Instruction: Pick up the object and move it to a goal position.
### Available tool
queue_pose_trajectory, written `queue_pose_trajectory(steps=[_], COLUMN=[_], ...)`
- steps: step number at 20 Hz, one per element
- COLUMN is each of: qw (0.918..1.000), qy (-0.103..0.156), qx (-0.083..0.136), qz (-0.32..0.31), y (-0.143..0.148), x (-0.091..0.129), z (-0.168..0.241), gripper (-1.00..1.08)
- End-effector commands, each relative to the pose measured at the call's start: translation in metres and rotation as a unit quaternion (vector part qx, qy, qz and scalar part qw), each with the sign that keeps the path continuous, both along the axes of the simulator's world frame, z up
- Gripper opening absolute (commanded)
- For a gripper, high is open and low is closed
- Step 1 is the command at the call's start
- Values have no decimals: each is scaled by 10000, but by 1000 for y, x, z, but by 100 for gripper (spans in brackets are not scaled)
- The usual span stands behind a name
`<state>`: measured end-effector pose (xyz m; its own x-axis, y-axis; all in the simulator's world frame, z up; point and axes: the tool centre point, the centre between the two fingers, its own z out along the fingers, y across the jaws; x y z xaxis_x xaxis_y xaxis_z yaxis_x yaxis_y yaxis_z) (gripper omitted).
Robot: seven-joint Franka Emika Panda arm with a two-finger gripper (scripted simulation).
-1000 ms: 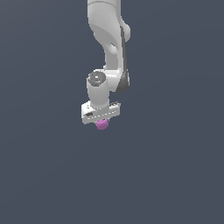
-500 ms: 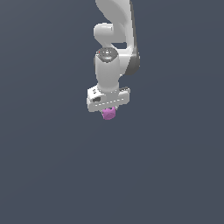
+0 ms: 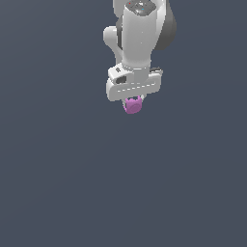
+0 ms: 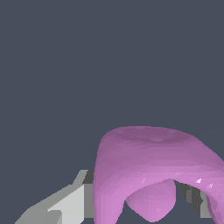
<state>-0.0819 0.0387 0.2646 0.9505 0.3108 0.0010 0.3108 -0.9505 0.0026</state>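
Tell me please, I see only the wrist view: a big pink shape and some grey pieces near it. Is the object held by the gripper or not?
Observer: In the exterior view the pink object hangs directly under the white gripper, with nothing else touching it, so it appears to be held.
Operator: How much of it shows there?
Observer: Only its lower part sticks out below the gripper body; the fingers themselves are mostly hidden in that view.
Operator: Is a goal marker visible anywhere?
Observer: No. The exterior view shows only plain dark grey around the arm, the same as the background in your view behind the pink object.
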Motion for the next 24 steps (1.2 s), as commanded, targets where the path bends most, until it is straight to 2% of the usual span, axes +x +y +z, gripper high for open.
queue_pose_trajectory(steps=[1, 13, 24], qw=[10000, 10000, 10000], qy=[5, 8, 9], qx=[-2, 4, 10], qz=[-2, -3, -7], y=[13, 64, 79], x=[-4, -14, -15], z=[27, 130, 161], gripper=[-100, -100, -100])
